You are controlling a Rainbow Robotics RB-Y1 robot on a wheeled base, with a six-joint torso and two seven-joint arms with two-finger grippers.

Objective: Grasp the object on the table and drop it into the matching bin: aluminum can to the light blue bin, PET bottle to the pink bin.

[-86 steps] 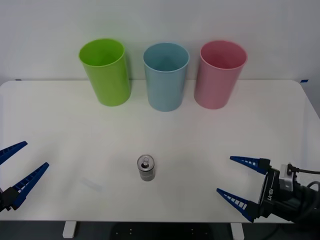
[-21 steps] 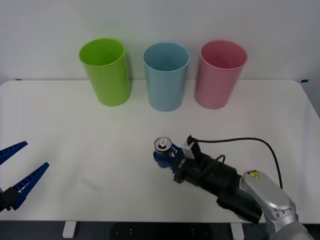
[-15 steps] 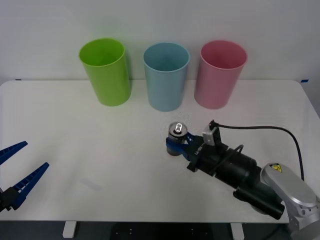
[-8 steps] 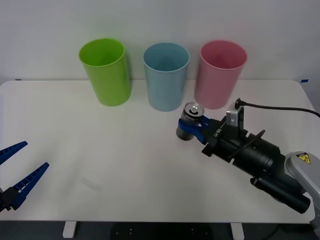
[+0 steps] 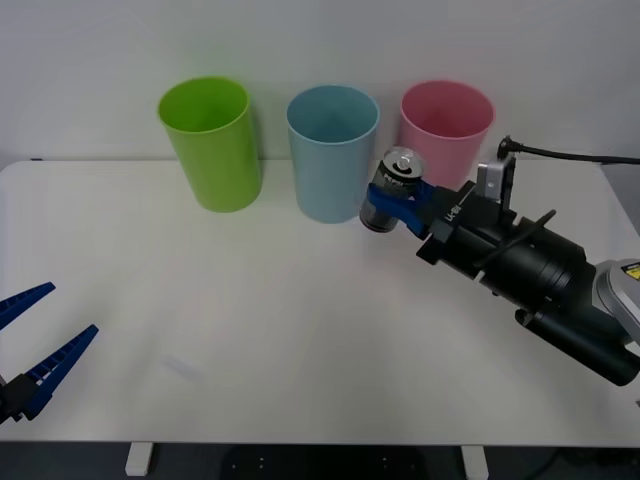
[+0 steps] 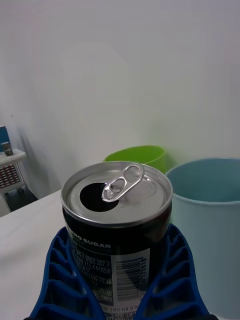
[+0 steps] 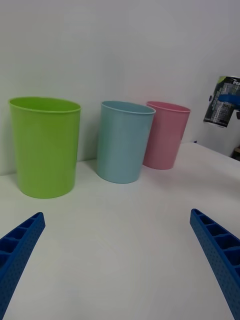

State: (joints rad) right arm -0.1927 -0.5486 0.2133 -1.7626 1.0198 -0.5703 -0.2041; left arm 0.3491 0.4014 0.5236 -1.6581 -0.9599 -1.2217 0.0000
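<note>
My right gripper is shut on the aluminum can, a small dark can with a silver pull-tab top, and holds it up off the table. The can hangs just in front of the gap between the light blue bin and the pink bin, near their rims. In the left wrist view the held can floats to the side of the pink bin and the light blue bin. My left gripper rests open at the table's front left edge.
A lime green bin stands left of the light blue one, all three in a row at the back of the table against a white wall. A black cable runs from my right wrist.
My right gripper picked the can off the table's front middle, then carried it up and back toward the bins. Over the last half second it rose further. The left arm has stayed still.
</note>
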